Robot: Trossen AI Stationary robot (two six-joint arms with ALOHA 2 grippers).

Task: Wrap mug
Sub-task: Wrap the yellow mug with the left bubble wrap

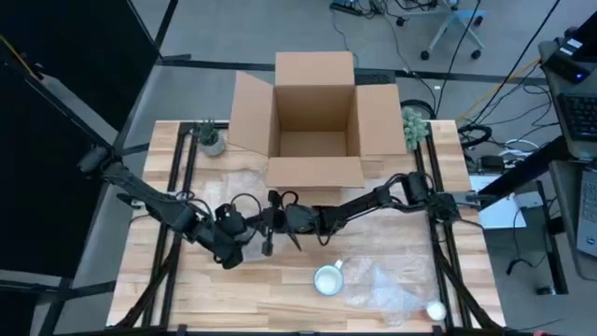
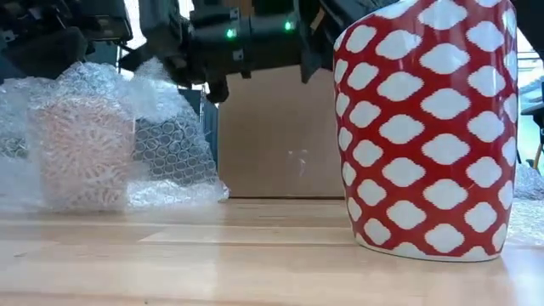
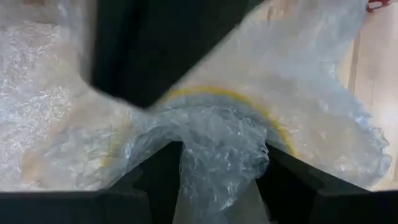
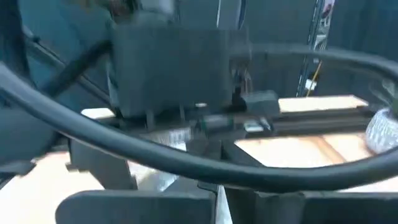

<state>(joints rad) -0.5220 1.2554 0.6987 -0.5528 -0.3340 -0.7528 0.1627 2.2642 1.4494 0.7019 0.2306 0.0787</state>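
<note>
On the wooden tabletop point(image 1: 280, 289), both arms meet in front of an open cardboard box point(image 1: 314, 117). The left tool point(image 1: 250, 228) is clenched on a bunch of bubble wrap point(image 3: 221, 146); in the left wrist view the gathered plastic rises between its two dark fingers point(image 3: 155, 180), with a curved yellow line showing faintly through the sheet beyond. The right tool point(image 1: 280, 220) sits just beside the left one, pointing toward it, but whether its fingers are parted or closed cannot be told. The mug point(image 1: 328, 278), red with white diamond-like spots in the low view point(image 2: 429, 127), stands upright and bare on the tabletop, apart from both tools and nearer the front edge. Loose bubble wrap lies just beside it, with a small white object, possibly a tape roll point(image 1: 435, 309), at its far side. In the low view a bubble-wrapped bundle point(image 2: 85, 149) rests on the tabletop to the mug's left. Two small potted plants point(image 1: 211, 138) flank the box.
</note>
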